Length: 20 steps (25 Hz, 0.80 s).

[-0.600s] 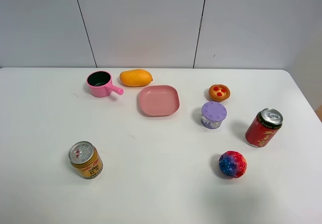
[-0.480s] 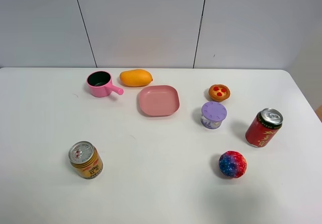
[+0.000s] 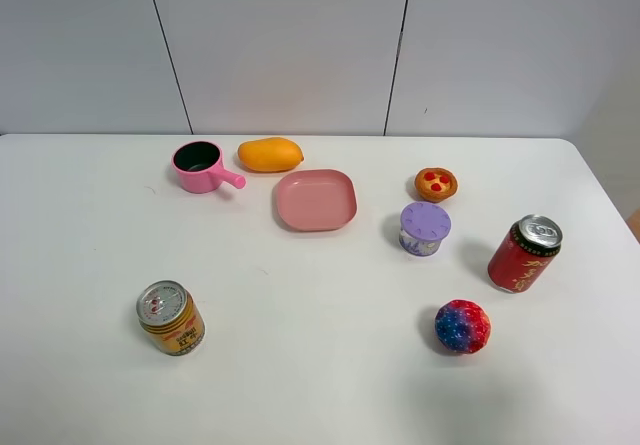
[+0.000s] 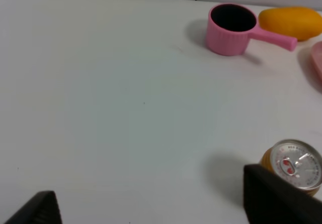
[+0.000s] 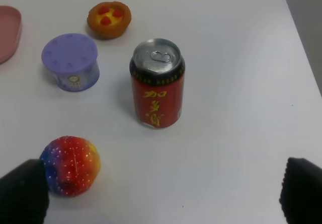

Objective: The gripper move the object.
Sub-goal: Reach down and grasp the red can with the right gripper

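Red can (image 3: 524,254): upright on the table (image 3: 320,395), right side, close to the right edge. Silver top with pull tab facing up, gold lettering down the side. Not gripped, not touched by anything. Purple tub (image 3: 425,228) to its left, apart from it. Small tart (image 3: 436,183) with red dots behind the tub, near but not touching. Speckled ball (image 3: 462,326), red and blue, in front of the can and to its left, clear of it.

Right gripper (image 5: 162,191), seen in the right wrist view: two dark tips at the frame edge, jaws wide apart, holding nothing. Red can lined up between them but further out, no contact. Ball close by one tip.

Left gripper (image 4: 153,204), seen in the left wrist view: jaws wide apart too, holding nothing. One tip overlaps the rim of the gold can (image 3: 170,317) in the picture, probably just in front of it rather than on it.

Gold can upright at front left of the table, well apart from everything else. Pink plate (image 3: 316,200) toward the back, near the middle. Pink pot (image 3: 200,166) at back left, handle pointing toward the plate. Mango (image 3: 270,154) lying just beside the pot, behind the plate.
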Motion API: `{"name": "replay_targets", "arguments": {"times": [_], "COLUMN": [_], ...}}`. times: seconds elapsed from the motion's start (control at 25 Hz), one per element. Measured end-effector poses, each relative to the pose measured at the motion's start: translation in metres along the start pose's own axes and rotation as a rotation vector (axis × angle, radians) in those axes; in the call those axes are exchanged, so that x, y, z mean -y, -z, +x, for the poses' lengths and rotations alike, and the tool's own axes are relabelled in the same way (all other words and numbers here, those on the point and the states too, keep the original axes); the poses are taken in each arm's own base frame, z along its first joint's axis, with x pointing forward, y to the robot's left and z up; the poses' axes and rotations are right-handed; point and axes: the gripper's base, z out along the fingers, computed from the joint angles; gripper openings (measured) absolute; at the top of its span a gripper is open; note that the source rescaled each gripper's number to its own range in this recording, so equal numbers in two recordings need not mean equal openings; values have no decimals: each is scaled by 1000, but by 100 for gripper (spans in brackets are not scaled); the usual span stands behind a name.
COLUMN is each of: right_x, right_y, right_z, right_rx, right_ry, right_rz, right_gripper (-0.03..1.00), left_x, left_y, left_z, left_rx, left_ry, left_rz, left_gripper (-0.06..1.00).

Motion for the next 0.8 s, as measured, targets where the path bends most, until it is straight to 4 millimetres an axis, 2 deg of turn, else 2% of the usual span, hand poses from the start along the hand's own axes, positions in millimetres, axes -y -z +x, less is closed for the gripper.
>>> {"name": "replay_targets", "arguments": {"times": [0.2,0.28,0.52,0.64,0.8], "right_x": [1,1,-1,-2,-3], "right_y": [-1,-3,-12,-32,-72], "right_z": [-2,-9,-68,-95,-122], "right_rx": [-6,-38,-119,-200,-319], "right_ry": [-9,-11,-8,-7,-6], "right_rz": [13,15,20,24,28], "right_gripper": [100,100,100,100,100], "left_x": [0,0,0,0,0], "left_y": [0,0,0,0,0], "left_z": [0,0,0,0,0], "left_rx": [0,0,0,0,0], "left_ry": [0,0,0,0,0], "left_rz": [0,0,0,0,0], "left_gripper": [100,100,100,100,100]}}
